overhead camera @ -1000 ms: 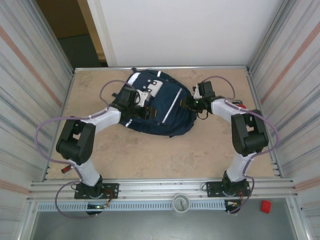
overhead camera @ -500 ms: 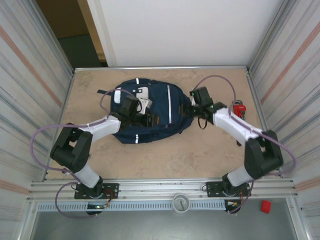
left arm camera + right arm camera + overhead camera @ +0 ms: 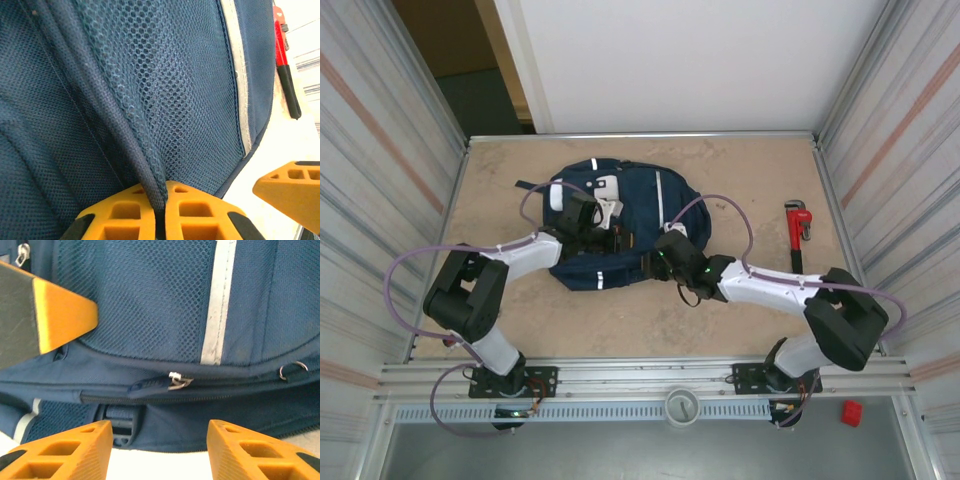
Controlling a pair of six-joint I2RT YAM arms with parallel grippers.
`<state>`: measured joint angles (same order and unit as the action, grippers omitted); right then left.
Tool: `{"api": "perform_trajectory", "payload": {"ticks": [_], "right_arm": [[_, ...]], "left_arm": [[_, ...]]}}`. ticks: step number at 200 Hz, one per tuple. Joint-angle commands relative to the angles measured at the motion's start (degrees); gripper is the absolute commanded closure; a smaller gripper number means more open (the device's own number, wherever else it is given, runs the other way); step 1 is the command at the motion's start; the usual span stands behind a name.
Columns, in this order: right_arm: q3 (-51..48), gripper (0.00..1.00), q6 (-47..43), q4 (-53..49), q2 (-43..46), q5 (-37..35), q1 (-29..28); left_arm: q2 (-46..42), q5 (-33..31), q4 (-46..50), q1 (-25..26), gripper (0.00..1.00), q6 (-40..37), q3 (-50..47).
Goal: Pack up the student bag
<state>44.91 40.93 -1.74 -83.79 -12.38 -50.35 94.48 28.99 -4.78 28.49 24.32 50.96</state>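
the student bag (image 3: pixel 640 205) lies flat on the table (image 3: pixel 620 320), a little toward 11 o'clock from its middle. a red pipe wrench (image 3: pixel 796 232) lies well apart at the bag's 3 o'clock. the left gripper (image 3: pixel 159 200) is pinched tight on a ridge of the bag's mesh (image 3: pixel 175 100). the right gripper (image 3: pixel 159 440) stands with jaws apart, holding nothing, at the bag's 5 o'clock edge, facing the zipper pull (image 3: pixel 175 381). i'd worry that thin fold slips free once the zipper is tugged, so the bag slides instead of opening, or that the jaws miss the small pull.
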Motion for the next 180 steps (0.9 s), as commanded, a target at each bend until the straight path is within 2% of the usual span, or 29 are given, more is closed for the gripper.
{"api": "perform_trajectory", "payload": {"ticks": [1,34,83,151,164,180], "right_arm": [[2.40,0.51,3.98,3.37,-2.57,-0.60,1.19],[4.14,0.53,4.19,4.90,-6.20,1.02,1.40],[6.07,0.61,4.80,3.76,-9.79,0.65,1.47],[4.42,0.57,9.26,5.08,-11.29,-2.88,-1.79],[4.19,0.60,9.30,5.53,-11.60,-3.34,-2.12],[3.90,0.68,8.85,6.34,-11.92,-4.03,-1.89]], "left_arm": [[-1.12,3.33,0.31,0.07,1.00,-0.18,-0.65],[-1.06,4.47,-0.67,-0.01,1.00,0.32,-0.82],[-1.21,4.67,-0.26,-0.01,1.00,0.10,-0.66],[-1.39,4.57,0.12,-0.01,1.00,-0.41,-0.68],[-1.60,4.43,0.05,-0.10,1.00,-0.49,-0.86],[-1.49,4.40,-0.10,-0.27,1.00,-0.56,-0.91]]}}
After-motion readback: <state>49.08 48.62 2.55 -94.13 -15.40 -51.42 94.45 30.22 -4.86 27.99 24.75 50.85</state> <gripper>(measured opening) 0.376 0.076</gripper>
